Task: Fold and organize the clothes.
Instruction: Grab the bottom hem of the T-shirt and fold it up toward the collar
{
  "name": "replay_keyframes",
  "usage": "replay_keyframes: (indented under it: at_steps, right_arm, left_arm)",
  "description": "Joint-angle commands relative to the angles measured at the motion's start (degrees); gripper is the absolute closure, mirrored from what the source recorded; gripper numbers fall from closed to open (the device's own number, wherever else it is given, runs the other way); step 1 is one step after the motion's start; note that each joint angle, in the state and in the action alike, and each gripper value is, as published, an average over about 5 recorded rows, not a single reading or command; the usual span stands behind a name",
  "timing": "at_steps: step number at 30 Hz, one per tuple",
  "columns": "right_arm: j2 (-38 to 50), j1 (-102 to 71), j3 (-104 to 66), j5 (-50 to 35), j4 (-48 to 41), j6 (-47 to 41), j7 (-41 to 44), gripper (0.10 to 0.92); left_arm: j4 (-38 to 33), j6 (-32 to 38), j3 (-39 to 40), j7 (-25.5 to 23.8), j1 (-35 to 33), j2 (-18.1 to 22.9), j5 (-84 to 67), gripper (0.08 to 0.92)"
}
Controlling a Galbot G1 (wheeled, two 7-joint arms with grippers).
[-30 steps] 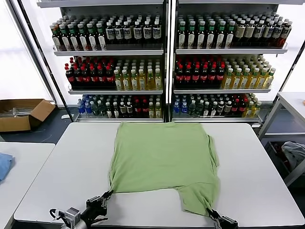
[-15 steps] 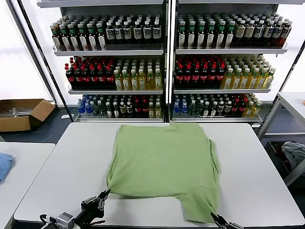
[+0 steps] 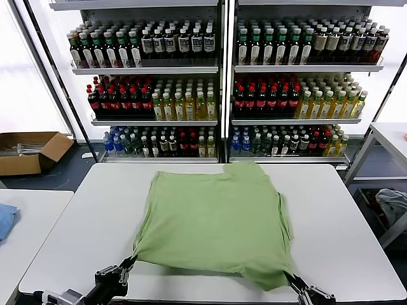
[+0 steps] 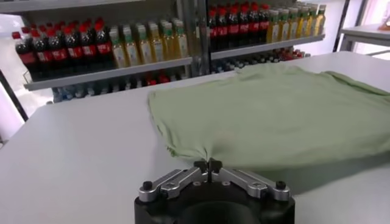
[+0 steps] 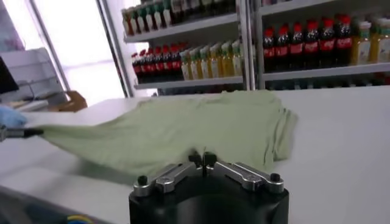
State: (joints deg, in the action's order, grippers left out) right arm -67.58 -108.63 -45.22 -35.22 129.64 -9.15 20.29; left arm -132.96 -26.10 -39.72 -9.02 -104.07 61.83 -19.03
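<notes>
A light green shirt (image 3: 213, 222) lies spread plain-side up across the middle of the white table (image 3: 356, 210), filling the centre of the head view. Its far edge sits near the table's back edge, its near hem is lifted off the surface at both bottom corners.

Left gripper (image 3: 124, 267) is at the lower left of the head view, at the table's front edge, fingers pinched shut on the shirt's near-left corner. In the left wrist view the closed tips (image 4: 208, 165) meet on a gathered point of fabric, cloth (image 4: 274, 115) stretching away toward upper right of that frame.

Right gripper (image 3: 294, 283) is at the lower right of the head view, also clamped tight on the shirt's near-right corner. Right wrist view shows its tips (image 5: 203, 159) together on the hem, w/ the shirt (image 5: 183, 128) running off to mid-left of the frame.

Background — shelves of bottled drinks (image 3: 216, 82) fill the top half. A cardboard box (image 3: 28, 151) sits on the floor at mid-left, a blue cloth (image 3: 5, 219) on a second table at the left edge, and a grey-blue bundle (image 3: 391, 203) at the right edge.
</notes>
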Motion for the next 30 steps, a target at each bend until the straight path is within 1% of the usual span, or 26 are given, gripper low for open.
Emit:
replay_keyframes:
  at_steps: [1, 7, 12, 17, 22, 25, 30]
  right_arm:
    - [3.2, 20.2, 6.5, -7.3, -4.0, -4.3, -8.7, 0.913]
    - [5.4, 31.5, 9.9, -6.3, -12.9, -5.2, -9.9, 0.913]
    - [7.8, 38.5, 14.3, -5.8, -20.3, -5.8, -10.5, 0.913]
    - [9.2, 43.7, 19.1, -4.2, -27.7, -5.6, -10.5, 0.913]
    - [9.6, 46.0, 22.3, -0.1, -30.5, -7.0, -10.5, 0.91]
    - [9.7, 45.9, 23.2, 3.7, -30.6, -8.5, -10.7, 0.864]
    - [10.1, 43.9, 20.7, 5.3, -28.7, -10.3, -12.7, 0.735]
  left_arm:
    - [4.5, -0.7, 1.2, -0.7, 8.8, -8.7, -5.3, 0.913]
    - [11.7, -1.5, 5.6, -1.0, 19.6, -11.2, -8.3, 0.911]
    - [18.4, -2.7, 9.0, -0.9, 27.0, -12.7, -14.0, 0.909]
    - [24.9, -2.8, 13.4, -0.6, 34.2, -12.2, -14.5, 0.91]
    - [28.1, -3.2, 16.9, 0.2, 37.8, -10.8, -13.8, 0.907]
    - [28.8, -3.1, 17.5, 1.3, 38.6, -9.5, -13.4, 0.878]
    - [28.1, -3.0, 15.5, 2.1, 37.1, -9.1, -13.4, 0.744]
